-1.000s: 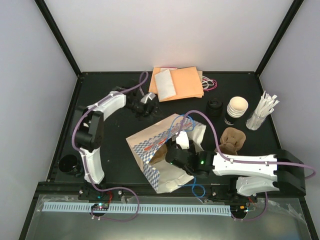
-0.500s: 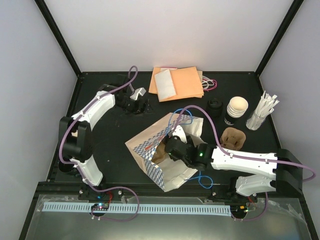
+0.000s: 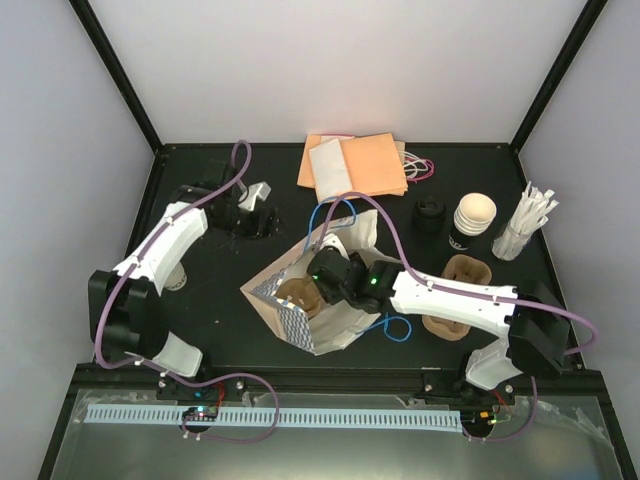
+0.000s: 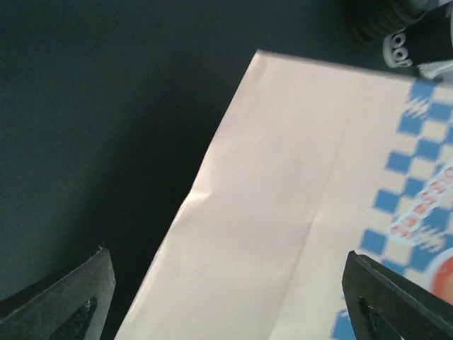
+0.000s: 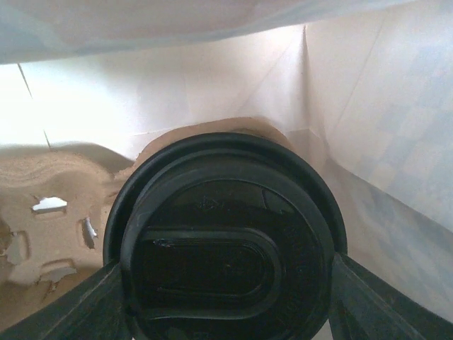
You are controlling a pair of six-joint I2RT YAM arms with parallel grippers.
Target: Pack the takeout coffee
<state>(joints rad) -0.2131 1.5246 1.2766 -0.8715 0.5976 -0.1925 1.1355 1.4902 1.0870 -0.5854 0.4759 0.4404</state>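
Right pincer [image 5: 225, 312] is down inside the paper bag [image 3: 297, 325], pinching the takeout coffee [image 5: 226, 234], with one finger on each side of its black lid. From the wrist view only the lid shows; the cup body under it is hidden.

The coffee is inside the bag, just beside the pulp carrier [image 5: 42, 205] that lies in there to its left. Can't tell whether it is seated in a pocket. From above, the bag stands mid-bench with its mouth open and the right arm reaching in over the rim.

Left pincer [image 4: 228, 301] is spread wide with nothing between the fingers. It hangs a little left of mid-bench, close by the bag's left rim. Its camera looks down on a plain bag panel and some blue check print.

A second carrier [image 3: 468, 270] sits on the bench right of the bag, partly under the right arm. The cup stack [image 3: 474, 215] is beyond it, well apart from the bag.
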